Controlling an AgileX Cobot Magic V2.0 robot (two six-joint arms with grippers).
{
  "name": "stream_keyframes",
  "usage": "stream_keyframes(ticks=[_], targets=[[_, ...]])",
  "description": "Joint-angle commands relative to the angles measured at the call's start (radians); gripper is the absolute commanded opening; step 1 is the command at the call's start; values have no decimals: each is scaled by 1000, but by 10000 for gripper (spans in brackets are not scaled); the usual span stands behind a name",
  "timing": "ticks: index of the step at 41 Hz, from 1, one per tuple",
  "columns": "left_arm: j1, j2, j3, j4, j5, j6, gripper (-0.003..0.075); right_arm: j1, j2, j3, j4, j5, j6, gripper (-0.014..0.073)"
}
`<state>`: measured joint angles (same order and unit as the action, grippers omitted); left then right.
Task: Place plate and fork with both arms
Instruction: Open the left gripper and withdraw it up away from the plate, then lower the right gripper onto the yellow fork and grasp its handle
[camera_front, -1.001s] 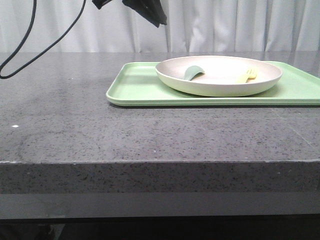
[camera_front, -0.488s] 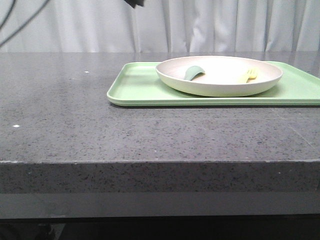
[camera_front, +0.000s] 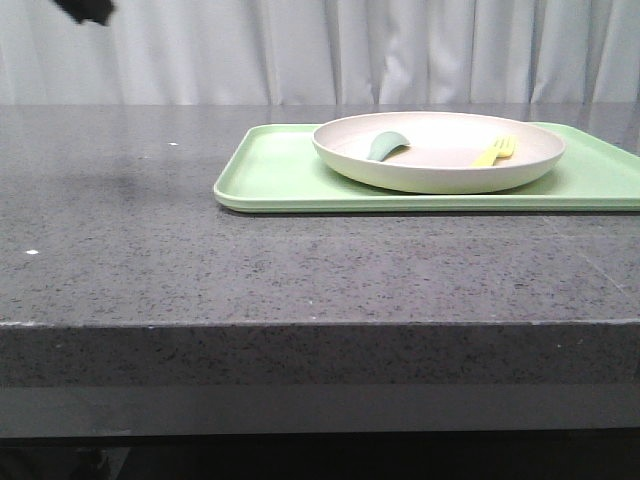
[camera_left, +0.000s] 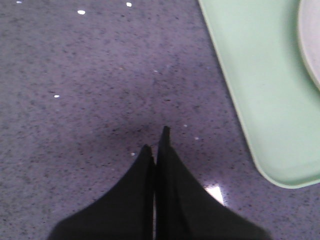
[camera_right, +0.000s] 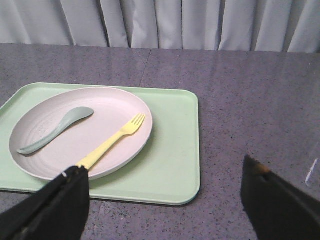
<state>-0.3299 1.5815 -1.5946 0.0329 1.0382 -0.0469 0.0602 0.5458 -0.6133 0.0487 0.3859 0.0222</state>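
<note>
The cream plate (camera_front: 440, 172) sits on a light-green tray (camera_front: 280, 175) at the right back of the table. The pale-yellow fork (camera_front: 495, 152) lies in the plate's right half. In the right wrist view the plate (camera_right: 107, 112) and fork (camera_right: 112, 140) lie ahead of my right gripper (camera_right: 162, 167), which is wide open and empty above the tray's near corner. My left gripper (camera_left: 156, 139) is shut and empty over bare table, left of the tray (camera_left: 260, 75). The plate's rim (camera_left: 312, 40) just shows there.
A grey-green spoon (camera_front: 385, 146) lies in the plate's left half, also seen in the right wrist view (camera_right: 55, 130). The table is dark speckled stone with its front edge (camera_front: 320, 325) near the camera. A white curtain hangs behind. Part of my left arm (camera_front: 85, 10) shows at top left.
The dark left arm at the top of the front view has moved left, from above the tray's left end to the top left corner. Its cable has left the view.
</note>
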Motion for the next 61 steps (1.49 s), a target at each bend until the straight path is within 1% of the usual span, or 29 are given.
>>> stream_keyframes(ticks=[1,7,13,16,19,27,32,35,39,43,47,51,54,57,61], targets=[[16,-182,145,-2,-231,-6,-18,2,8,-35,-11,-67,-2,633],[18,-393,435,7,-482,-6,-18,2,8,-35,-11,-67,-2,633],[18,-621,683,7,-646,-6,-18,2,9,-35,-11,-68,-2,633],[18,-743,781,7,-713,-6,-18,2,13,-35,-11,-71,-2,633],[18,-850,865,7,-751,-6,-18,2,22,-35,-5,-71,-2,633],[18,-1168,1028,7,-755,-6,-18,2,87,-35,32,-66,-2,633],[18,-1320,1086,7,-739,-6,-18,9,167,-50,56,-74,-2,633],[18,-1374,1110,7,-741,-6,-18,37,233,-86,68,-68,-2,633],[18,-1404,1125,7,-741,-6,-18,115,338,-155,81,-41,-1,633],[18,-1406,1125,7,-734,-6,-18,191,468,-250,131,2,0,633],[18,-1406,1125,7,-736,-6,-18,226,608,-381,146,85,29,633],[18,-1406,1125,7,-736,-6,-18,220,753,-526,135,221,83,633],[18,-1406,1125,7,-730,-6,-18,209,869,-652,93,336,132,633],[18,-1406,1125,7,-723,-6,-18,205,947,-735,67,388,165,633],[18,-1406,1125,7,-721,-6,-18,203,1051,-831,67,408,199,633]])
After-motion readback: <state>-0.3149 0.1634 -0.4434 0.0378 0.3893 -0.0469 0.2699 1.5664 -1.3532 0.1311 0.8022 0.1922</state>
